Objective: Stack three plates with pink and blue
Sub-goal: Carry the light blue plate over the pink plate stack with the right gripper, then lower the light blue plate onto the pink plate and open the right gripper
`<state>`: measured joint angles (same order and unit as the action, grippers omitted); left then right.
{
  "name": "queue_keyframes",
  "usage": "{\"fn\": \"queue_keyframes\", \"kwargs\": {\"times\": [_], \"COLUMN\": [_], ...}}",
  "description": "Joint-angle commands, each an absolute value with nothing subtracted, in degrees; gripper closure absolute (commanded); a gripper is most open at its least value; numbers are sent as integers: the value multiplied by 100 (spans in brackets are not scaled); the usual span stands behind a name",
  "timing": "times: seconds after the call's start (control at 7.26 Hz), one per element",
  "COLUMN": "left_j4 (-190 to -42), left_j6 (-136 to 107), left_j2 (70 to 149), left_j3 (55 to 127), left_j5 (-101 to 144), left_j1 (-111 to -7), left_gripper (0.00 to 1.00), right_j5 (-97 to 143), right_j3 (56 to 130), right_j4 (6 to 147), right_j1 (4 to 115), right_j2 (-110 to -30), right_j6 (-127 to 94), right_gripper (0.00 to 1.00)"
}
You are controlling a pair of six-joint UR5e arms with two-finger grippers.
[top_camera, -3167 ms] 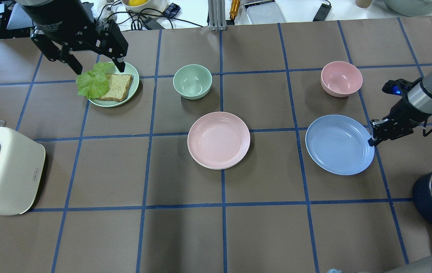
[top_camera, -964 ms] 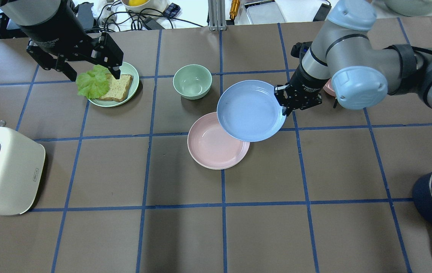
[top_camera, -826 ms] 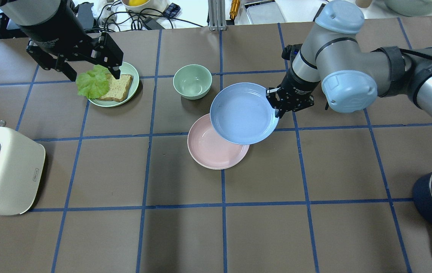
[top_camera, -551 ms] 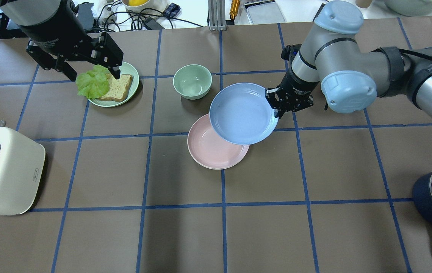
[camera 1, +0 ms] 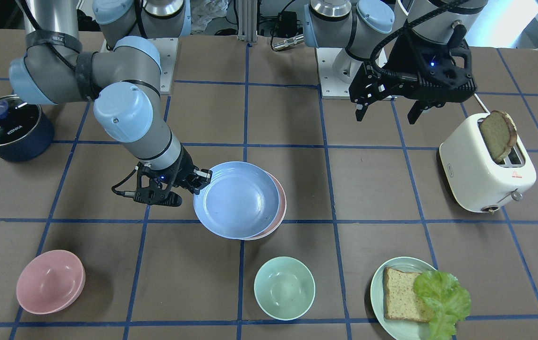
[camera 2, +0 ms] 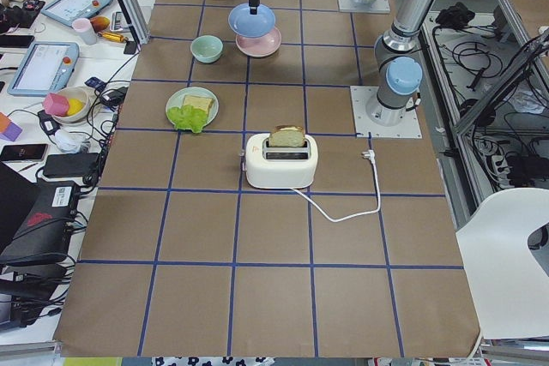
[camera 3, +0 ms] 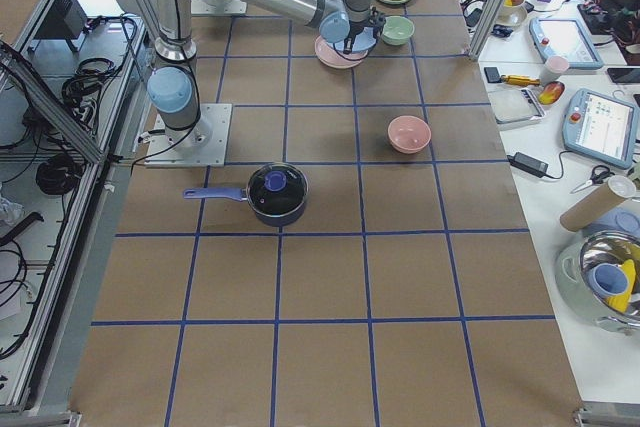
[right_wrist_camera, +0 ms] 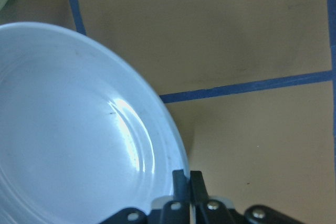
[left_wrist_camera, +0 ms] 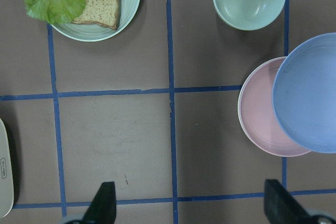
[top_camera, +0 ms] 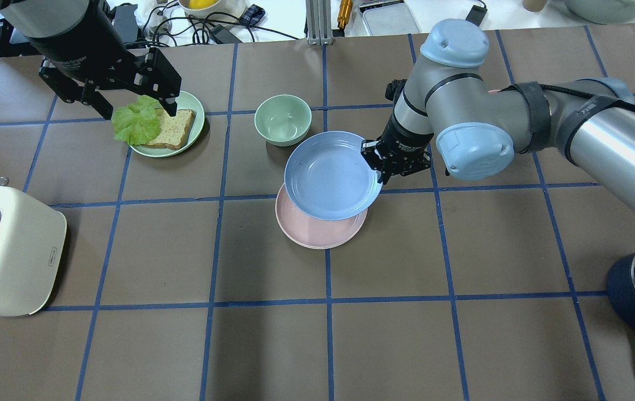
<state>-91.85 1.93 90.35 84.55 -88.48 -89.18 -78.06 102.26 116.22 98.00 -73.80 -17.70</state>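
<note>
Right end effector (top_camera: 377, 167) pinches the blue plate (top_camera: 331, 175) by its right rim, over the pink plate (top_camera: 317, 236) mid-worktop, not quite centred. Best bet: line the rims up, level it, release low. Left end effector (top_camera: 139, 109) hangs wide open, far left.

The counter (top_camera: 462, 345) is covered in matte brown and is crossed by a grid of blue lines. A light blue plate (top_camera: 331, 177) and a pale pink plate (top_camera: 317, 236) are seen in plain, unpatterned colour. One bowl (top_camera: 283, 120) is coloured mint green, another bowl (camera 1: 51, 282) pink. Speckled brown bread (top_camera: 175, 128) and bright green lettuce (top_camera: 136, 120) are set against a pale green plate (top_camera: 195, 108). The toaster (top_camera: 22, 256) is finished in cream, the pot (camera 1: 12, 137) in dark blue. The right claw (top_camera: 380, 171) and the left claw (camera 1: 385, 118) are coloured black. The right arm (top_camera: 612, 139) is finished in silver-grey with light blue caps.
</note>
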Motion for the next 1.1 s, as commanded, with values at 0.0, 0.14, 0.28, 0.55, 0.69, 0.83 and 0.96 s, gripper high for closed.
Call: {"fn": "queue_keyframes", "kwargs": {"times": [0.0,0.14,0.28,0.55,0.69,0.83,0.96], "left_j4": [-9185,-9185,-9185,-9185,-9185,-9185,-9185], "left_j6": [193,193,193,193,193,193,193], "left_j2": [9035,9035,9035,9035,9035,9035,9035], "left_j3": [8455,8455,8455,8455,8455,8455,8455], "left_j5": [-8851,-8842,-8851,-8851,-8851,-8851,-8851], "left_j1": [-8912,-8912,-8912,-8912,-8912,-8912,-8912], "left_gripper": [0,0,0,0,0,0,0], "right_j5": [-7787,-7770,-7778,-7813,-7805,-7805,-7805], "right_j3": [10274,10292,10423,10634,10626,10635,10635], "right_j4": [11724,11725,11864,12452,12463,12498,12498], "right_j1": [9844,9852,9922,10010,10054,10063,10055], "right_j2": [-7356,-7356,-7348,-7208,-7172,-7137,-7102], "right_j6": [-1993,-1995,-1995,-2065,-2257,-2241,-2224], "right_gripper": [100,100,100,100,100,100,100]}}
